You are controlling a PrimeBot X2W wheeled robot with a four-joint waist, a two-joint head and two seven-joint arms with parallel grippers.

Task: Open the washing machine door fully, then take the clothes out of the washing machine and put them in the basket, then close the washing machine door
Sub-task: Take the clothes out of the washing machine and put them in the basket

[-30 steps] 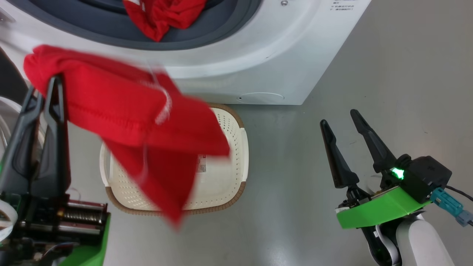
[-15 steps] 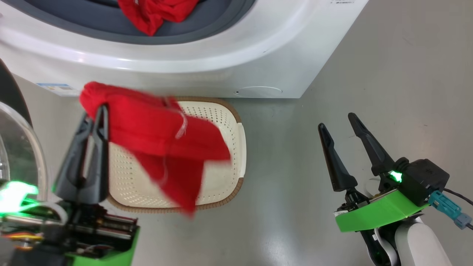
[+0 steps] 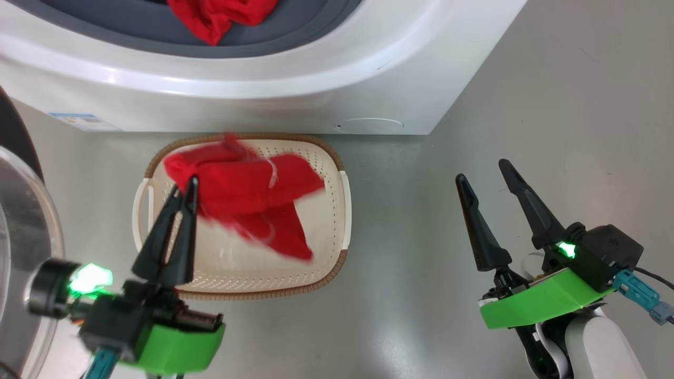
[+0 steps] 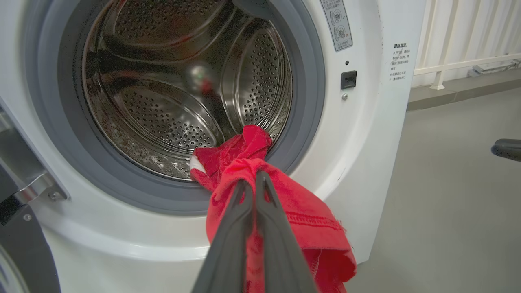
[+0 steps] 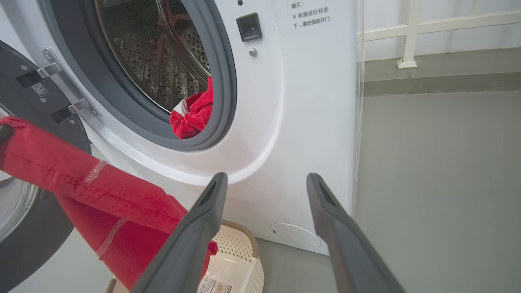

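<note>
While the two long dark fingers of your left gripper (image 3: 185,190) are pinched tight on a bunched fold of the bright red soft fabric garment (image 3: 247,184), at centre left of the head view, treat that load as light, limp and shapeless. It drapes from the pinch with its loose tail hanging above the cream-white perforated plastic basket (image 3: 253,296) at mid frame. I judge it will slump wherever you let go, so release with the tail inside the brown rim, or a corner may trail over the edge. Your right gripper (image 3: 483,172), at lower right, stands wide open and empty, well apart from the basket. A second crumpled red garment (image 3: 221,16) lies on the grey rubber ring (image 3: 121,42) of the big white boxy washing machine (image 3: 316,84) at the top edge. Take it by a thick bunched fold, not a thin hem, since the cloth could slip or catch on the ring. The round black-rimmed glass washing machine door (image 3: 26,221) stands swung open at far left.
</note>
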